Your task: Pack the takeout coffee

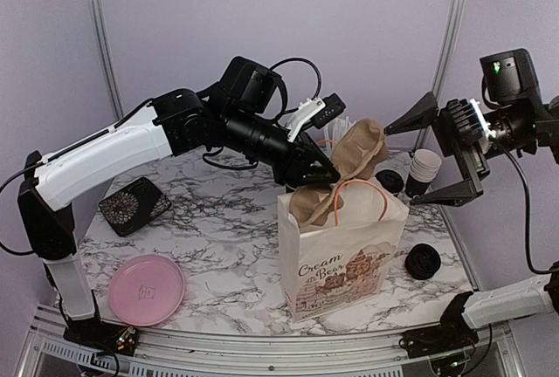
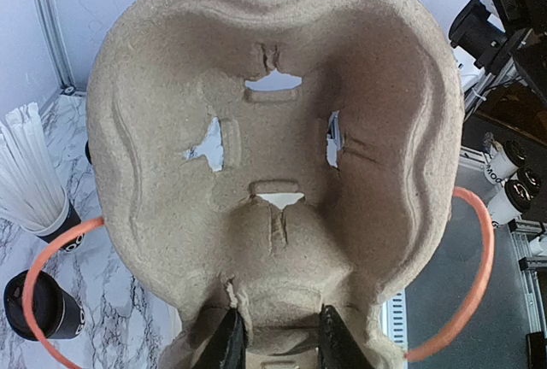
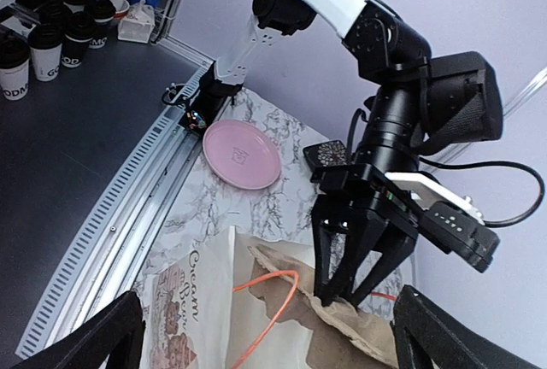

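Clearly, the left tool [image 2: 280, 345] was narrowed onto the middle of a brown pulp cup carrier [image 1: 358, 150], one finger on each side of that part. The carrier's lower part sat inside the mouth of a white printed paper bag [image 1: 341, 263], while its upper part stuck out above the bag and tilted toward the right side. The bag stood upright near the middle of the marbled bench [image 1: 227, 246], and its orange handle [image 1: 362, 187] looped up around the carrier.

The right tool [image 1: 402, 165] hung above the bench's right side with its fingers spread wide and nothing between them, well clear of the bag.

The takeout coffee [image 2: 47, 305] was outside the bag, standing on the bench with its black lid on, near a black cup of white straws [image 2: 34, 177]. In the left wrist view it showed through the loop of the orange handle. Neither tool touched it.

A nested stack of cups [image 1: 425, 167] stood at the back right of the bench. A round black piece [image 1: 423, 261] lay on the bench just right of the bag; I could not tell whether it was a lid or a cup. A pink plate [image 1: 146, 288] lay at the near left corner, and a dark patterned square item [image 1: 133, 205] rested behind it.
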